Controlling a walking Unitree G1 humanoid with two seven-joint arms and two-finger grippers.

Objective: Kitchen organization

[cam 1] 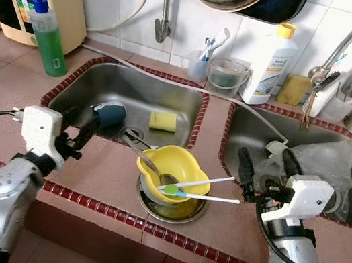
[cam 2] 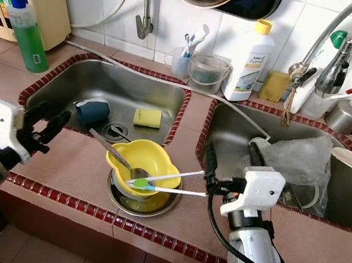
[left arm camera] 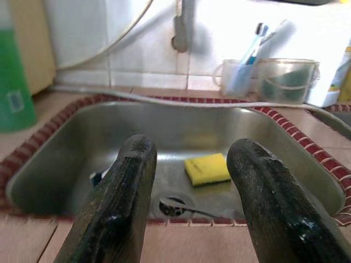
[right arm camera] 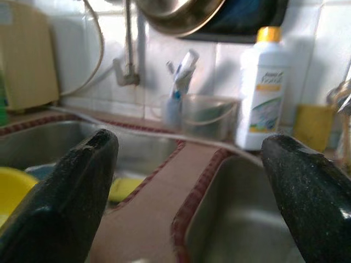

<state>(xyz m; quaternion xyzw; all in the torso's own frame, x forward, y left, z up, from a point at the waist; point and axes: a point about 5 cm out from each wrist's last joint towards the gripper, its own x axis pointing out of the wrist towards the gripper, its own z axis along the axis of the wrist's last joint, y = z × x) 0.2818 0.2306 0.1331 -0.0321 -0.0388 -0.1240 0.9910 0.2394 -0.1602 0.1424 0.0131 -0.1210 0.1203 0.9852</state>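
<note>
Left gripper [cam 1: 79, 133] at the left sink's [cam 1: 96, 80] front edge, fingers apart, holding nothing; right gripper [cam 1: 266, 166] over the right sink's [cam 1: 245, 127] near corner, fingers spread wide, empty; yellow bowl [cam 1: 166, 168] with spoon [cam 1: 143, 160] and two white-handled utensils [cam 1: 203, 187] stacked on steel dish [cam 1: 172, 210], on counter between grippers; yellow sponge [cam 1: 163, 120] and dark blue cup [cam 1: 109, 116] lie in left sink.

We see a bowl [cam 1: 164, 168] on the counter [cam 1: 214, 227] before two sinks; a sponge [cam 1: 163, 120] and cup [cam 1: 108, 117] lie in the left sink [cam 1: 103, 81], a bottle [cam 1: 267, 62] stands behind.
</note>
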